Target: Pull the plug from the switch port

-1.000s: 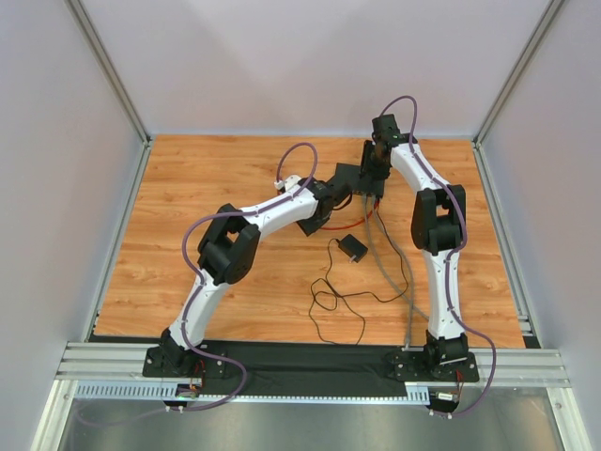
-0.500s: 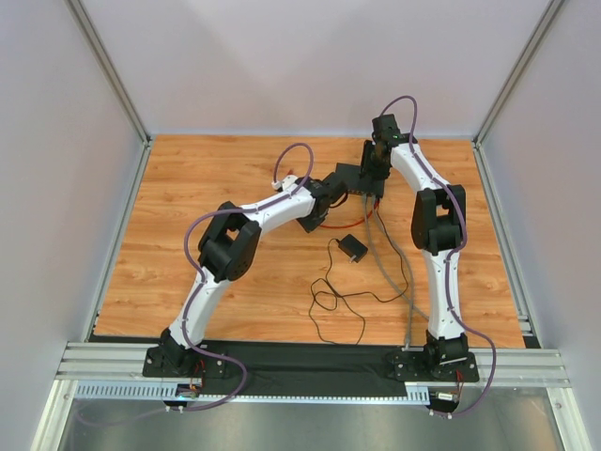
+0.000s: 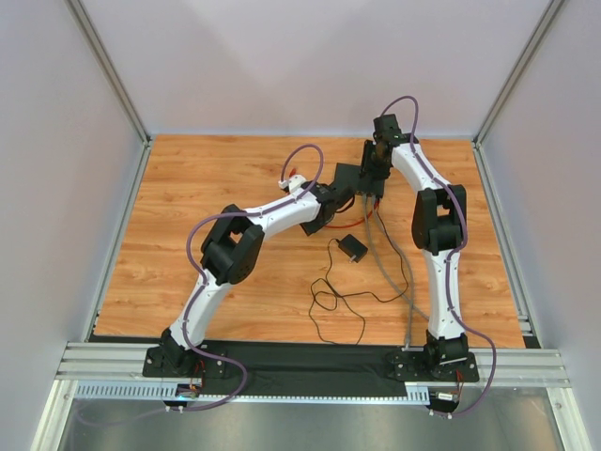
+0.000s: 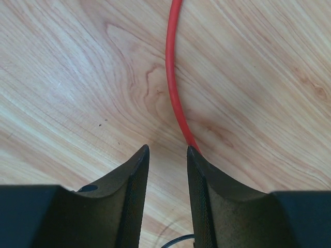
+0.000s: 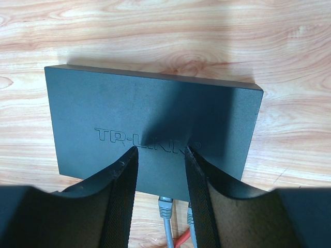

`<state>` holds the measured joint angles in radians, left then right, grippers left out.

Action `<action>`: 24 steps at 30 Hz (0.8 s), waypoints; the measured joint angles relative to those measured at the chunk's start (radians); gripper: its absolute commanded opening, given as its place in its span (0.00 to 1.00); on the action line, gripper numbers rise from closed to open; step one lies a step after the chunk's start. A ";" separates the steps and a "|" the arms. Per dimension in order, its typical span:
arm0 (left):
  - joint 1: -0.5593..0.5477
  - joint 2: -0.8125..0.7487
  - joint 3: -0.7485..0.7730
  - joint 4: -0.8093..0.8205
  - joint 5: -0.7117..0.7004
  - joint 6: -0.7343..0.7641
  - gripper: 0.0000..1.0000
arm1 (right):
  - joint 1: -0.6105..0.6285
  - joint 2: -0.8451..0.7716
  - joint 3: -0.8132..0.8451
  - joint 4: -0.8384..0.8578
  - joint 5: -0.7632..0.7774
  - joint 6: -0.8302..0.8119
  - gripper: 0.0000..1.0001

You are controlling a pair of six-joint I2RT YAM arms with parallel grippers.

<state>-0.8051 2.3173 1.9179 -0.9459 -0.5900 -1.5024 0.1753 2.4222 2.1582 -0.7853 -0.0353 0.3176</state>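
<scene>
The plug (image 5: 165, 205) sits in a switch port (image 5: 164, 197) on the edge of the black switch (image 5: 155, 119) (another plug beside it) — just beneath the right end effector (image 5: 160, 149), fingers apart, holding nothing. Left of the switch, the left end effector (image 4: 166, 149) — parted, empty — hovers by a red cable (image 4: 169, 77).

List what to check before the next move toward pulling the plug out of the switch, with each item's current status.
1. Right gripper open over the switch: ok, fingers parted above its top.
2. Switch held down firmly: cannot tell, contact is not visible.
3. Grey plug seated at the switch's near edge: ok.
4. Left gripper open: ok, nothing in the gap.
5. Red cable between the left fingers: not ok, it runs under one fingertip, outside the gap.
6. A plug in the left wrist view: not ok, none visible.
</scene>
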 measured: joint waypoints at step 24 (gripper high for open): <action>0.010 0.045 0.129 -0.026 0.062 0.029 0.44 | 0.000 0.000 -0.001 0.002 -0.001 0.000 0.44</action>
<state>-0.7948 2.3627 2.0464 -0.9722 -0.5278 -1.4734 0.1753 2.4222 2.1571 -0.7834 -0.0360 0.3176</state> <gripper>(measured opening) 0.443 0.438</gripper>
